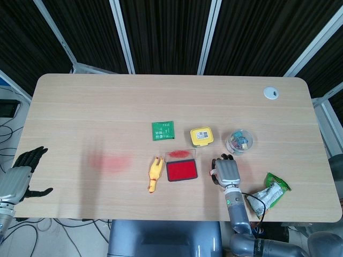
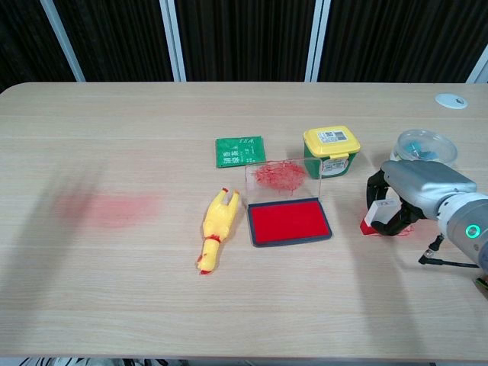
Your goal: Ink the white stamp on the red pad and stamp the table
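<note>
Chest view: right hand (image 2: 412, 194) grips the white stamp (image 2: 375, 216), red face down on the table (image 2: 229, 305).
Its fingers (image 2: 393, 221) curl around it, seemingly for lifting; the red pad (image 2: 290, 221) lies open just left; left hand (image 1: 21, 174) hangs spread, empty.

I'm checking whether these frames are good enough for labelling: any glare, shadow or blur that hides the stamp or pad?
Head view: even light, sharp, red pad clear; the stamp is hidden under the right hand. Chest view: white stamp partly visible between the fingers, soft shadows only, no glare on the pad.

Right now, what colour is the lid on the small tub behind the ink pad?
Yellow lid on a green tub; clearest in the chest view.
</note>
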Tool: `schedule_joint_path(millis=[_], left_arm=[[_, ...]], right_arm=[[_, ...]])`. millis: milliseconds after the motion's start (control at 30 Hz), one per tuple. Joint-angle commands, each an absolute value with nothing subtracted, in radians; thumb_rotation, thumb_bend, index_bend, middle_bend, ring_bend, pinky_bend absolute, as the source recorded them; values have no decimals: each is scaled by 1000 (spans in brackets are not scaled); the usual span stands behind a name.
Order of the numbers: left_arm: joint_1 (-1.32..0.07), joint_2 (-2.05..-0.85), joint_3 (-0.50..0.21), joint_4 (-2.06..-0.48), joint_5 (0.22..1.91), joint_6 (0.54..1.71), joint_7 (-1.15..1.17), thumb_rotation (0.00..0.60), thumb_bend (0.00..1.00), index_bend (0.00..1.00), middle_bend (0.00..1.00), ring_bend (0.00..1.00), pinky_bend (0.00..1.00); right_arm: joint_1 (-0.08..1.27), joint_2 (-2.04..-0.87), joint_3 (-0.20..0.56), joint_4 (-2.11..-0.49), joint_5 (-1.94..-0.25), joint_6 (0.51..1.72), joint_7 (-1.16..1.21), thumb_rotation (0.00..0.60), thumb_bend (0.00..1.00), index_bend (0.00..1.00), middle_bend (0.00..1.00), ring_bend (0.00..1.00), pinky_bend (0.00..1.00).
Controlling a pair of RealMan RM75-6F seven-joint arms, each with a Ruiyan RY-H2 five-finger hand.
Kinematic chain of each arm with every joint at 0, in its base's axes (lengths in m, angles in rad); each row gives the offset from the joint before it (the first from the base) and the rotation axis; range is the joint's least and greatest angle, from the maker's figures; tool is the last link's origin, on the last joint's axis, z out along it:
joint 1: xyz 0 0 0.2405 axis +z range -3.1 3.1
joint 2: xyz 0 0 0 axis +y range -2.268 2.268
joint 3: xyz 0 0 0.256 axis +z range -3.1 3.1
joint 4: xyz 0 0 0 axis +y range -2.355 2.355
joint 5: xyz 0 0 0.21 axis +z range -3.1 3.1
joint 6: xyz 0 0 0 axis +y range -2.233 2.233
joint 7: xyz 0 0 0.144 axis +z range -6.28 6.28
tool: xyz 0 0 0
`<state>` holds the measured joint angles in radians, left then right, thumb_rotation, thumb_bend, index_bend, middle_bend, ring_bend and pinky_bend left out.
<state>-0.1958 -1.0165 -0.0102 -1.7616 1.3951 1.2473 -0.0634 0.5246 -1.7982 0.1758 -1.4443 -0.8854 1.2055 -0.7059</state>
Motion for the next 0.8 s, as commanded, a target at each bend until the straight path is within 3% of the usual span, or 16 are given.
schedule_joint_path(millis=[33, 800], left_arm=[[-196, -1017, -10, -1762, 1395, 1247, -63, 600, 0, 0, 0, 0, 0], [-196, -1018, -11, -1764, 1393, 1249, -58, 600, 0, 0, 0, 0, 0]], right_arm=[[525, -1798, 175, -1444, -885, 1205, -706, 600, 398, 530, 473, 216, 200], [533, -1796, 177, -1451, -881, 1205, -717, 600, 398, 530, 472, 216, 200]])
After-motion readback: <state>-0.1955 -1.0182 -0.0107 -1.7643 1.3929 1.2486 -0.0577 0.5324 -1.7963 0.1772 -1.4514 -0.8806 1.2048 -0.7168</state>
